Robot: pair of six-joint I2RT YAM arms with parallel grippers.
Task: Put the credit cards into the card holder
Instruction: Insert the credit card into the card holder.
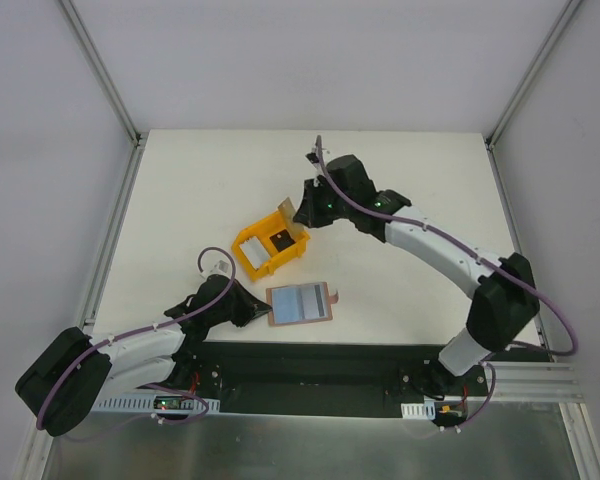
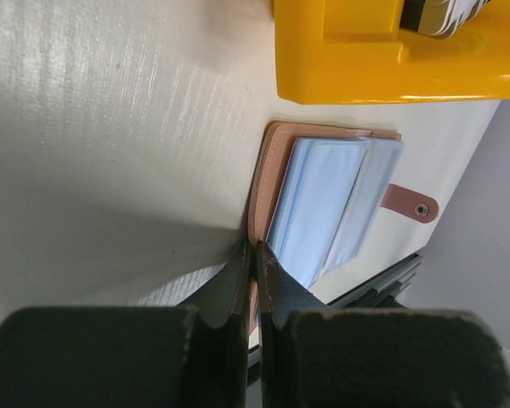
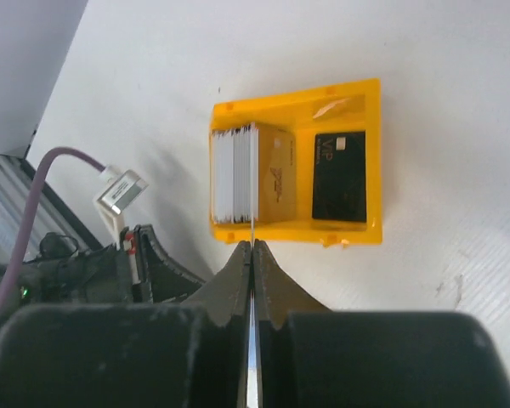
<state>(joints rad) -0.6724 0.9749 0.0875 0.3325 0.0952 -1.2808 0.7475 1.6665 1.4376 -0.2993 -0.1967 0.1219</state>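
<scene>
The right gripper (image 3: 252, 248) is pinched shut on one credit card (image 1: 288, 208), held edge-on above the yellow bin (image 1: 250, 262). The open card holder (image 1: 302, 303) lies just near of that bin, with its long axis running left to right. The left gripper (image 2: 255, 251) is clamped on its left edge, so the card likely has to come nearward and down.

Yellow bin (image 1: 252, 258) on white table (image 1: 180, 215)
</scene>
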